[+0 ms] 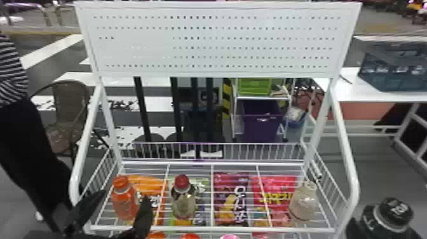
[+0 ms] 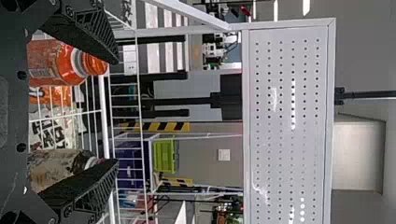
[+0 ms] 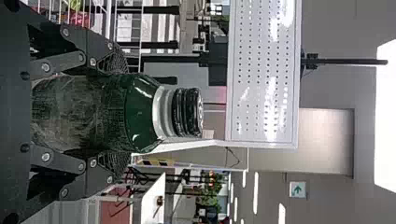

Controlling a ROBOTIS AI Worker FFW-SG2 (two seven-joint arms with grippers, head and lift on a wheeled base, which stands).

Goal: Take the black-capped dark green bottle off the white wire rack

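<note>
- I've got the bottle (image 1: pixel 383 222) in my right gripper (image 3: pixel 116 115), jaws clamped around its body.
- It's off the rack (image 1: pixel 206 228), just beyond the right side.
- Cap (image 1: pixel 397 208) points up, long axis running close to vertical!
- My left gripper (image 1: pixel 125 196) hangs by the rack's front left, jaws wide apart.

Black-capped dark green plastic bottle (image 3: pixel 139 114): smooth, glossy. White metal wire rack (image 1: pixel 353 178): smooth, glossy. Rectangular purple film packet (image 1: pixel 224 185): shiny.
</note>
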